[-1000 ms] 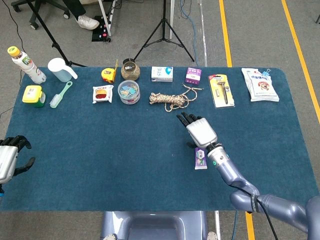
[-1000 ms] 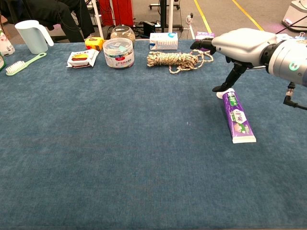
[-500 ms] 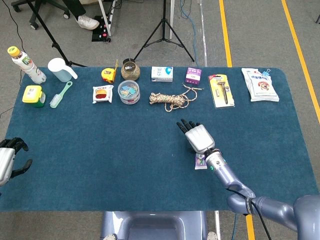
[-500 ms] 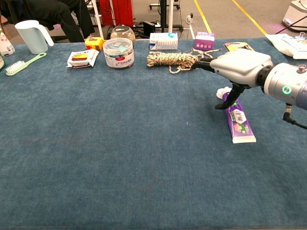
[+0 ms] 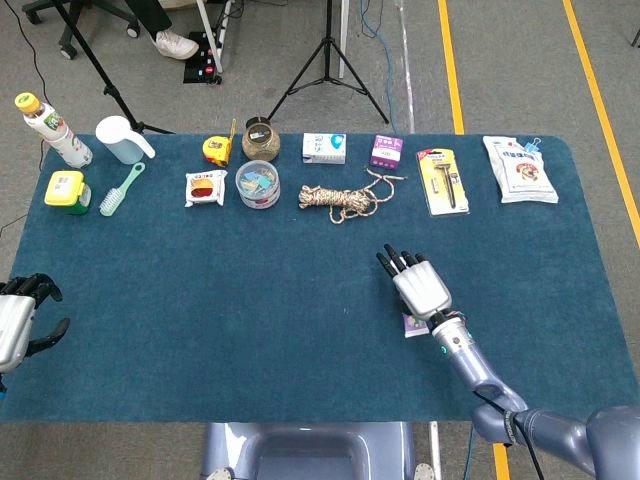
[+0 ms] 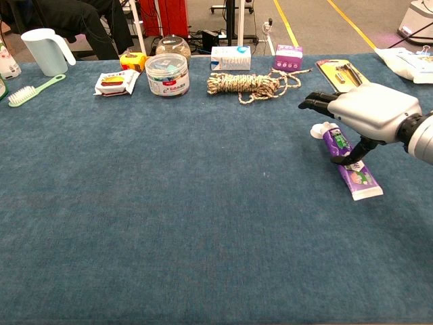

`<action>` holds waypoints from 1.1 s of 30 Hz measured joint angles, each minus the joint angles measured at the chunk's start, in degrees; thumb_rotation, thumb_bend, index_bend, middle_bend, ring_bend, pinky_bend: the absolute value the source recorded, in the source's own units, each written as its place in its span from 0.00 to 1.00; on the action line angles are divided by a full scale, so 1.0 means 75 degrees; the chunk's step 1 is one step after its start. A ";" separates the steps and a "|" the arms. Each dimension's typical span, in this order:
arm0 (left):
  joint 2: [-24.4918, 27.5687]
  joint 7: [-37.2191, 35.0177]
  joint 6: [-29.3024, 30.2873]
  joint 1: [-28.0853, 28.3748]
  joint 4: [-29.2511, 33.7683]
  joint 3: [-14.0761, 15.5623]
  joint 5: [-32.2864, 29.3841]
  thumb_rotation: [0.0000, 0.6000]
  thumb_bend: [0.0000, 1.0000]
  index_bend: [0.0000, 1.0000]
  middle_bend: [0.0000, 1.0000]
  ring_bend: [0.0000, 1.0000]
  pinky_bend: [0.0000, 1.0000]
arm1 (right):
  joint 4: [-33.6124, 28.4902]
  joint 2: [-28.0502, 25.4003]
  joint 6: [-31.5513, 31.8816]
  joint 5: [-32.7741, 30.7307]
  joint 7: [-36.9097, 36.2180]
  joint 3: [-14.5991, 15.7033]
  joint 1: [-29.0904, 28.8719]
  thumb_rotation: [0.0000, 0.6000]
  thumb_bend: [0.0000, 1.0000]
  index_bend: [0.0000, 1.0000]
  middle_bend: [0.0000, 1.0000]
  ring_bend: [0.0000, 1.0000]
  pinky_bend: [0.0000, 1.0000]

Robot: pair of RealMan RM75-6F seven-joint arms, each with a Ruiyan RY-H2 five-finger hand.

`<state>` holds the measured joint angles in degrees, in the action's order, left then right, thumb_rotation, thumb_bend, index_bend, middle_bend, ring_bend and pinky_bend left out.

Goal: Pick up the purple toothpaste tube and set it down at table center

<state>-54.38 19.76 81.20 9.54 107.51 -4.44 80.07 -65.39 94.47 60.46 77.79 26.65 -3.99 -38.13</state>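
Trouble, from the head view, looks most likely to come from the grip itself. The right hand (image 5: 422,287) hangs palm-down over the purple toothpaste tube (image 5: 413,324), covering all but a small purple end that peeks out just behind the wrist. The tube lies flat on the blue desk (image 5: 230,290), on the near side of the coiled rope (image 5: 338,200) and off to its right. A flat, slick tube gives little to pinch, so I would expect it to skid along the cloth or squirm out sideways if the fingers close from above. The left hand (image 5: 18,320) waits at the desk's left edge, far from the rope, fingers curled loosely with nothing in them. No writing is legible from up here; the boxes and packets behind the rope show only colour blocks.

From the chest view the risk is clearer. The right hand (image 6: 369,115) has its fingers (image 6: 318,101) stretched out level above the tube's white cap, and the thumb reaches down onto the purple toothpaste tube (image 6: 355,169), touching its top face; nothing is clamped yet and the tube rests fully on the desk (image 6: 169,223). With the thumb pressing down like that, it could pivot about the cap, or be shoved further right, away from the rope and the middle of the desk. The tube carries a green and white label, but the print is too small for me to read.
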 measured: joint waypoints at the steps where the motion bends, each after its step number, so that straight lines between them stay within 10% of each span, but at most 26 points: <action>1: 0.0005 0.0015 0.0001 0.0006 0.0020 -0.0001 0.0006 0.90 0.27 0.45 0.35 0.33 0.39 | 0.0080 -0.0001 0.0036 0.0059 -0.0065 0.0035 0.0041 0.83 0.26 0.00 0.03 0.20 0.31; 18: -0.0083 0.0062 -0.0084 0.0097 0.0053 0.0011 -0.0023 0.90 0.27 0.45 0.35 0.33 0.39 | 0.1162 -0.0550 -0.0081 0.0151 -0.0908 0.0129 0.0410 0.83 0.26 0.00 0.04 0.20 0.29; 33: -0.0122 -0.0155 -0.0117 0.0111 -0.0152 0.0035 -0.0034 0.90 0.27 0.45 0.35 0.33 0.39 | -0.0663 -0.1566 -0.1507 -0.1145 -0.1607 -0.0423 0.0212 0.83 0.26 0.17 0.23 0.34 0.37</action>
<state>-55.29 18.60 80.32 10.37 106.37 -4.17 79.81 -70.37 82.72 49.16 69.21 14.60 -7.16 -36.54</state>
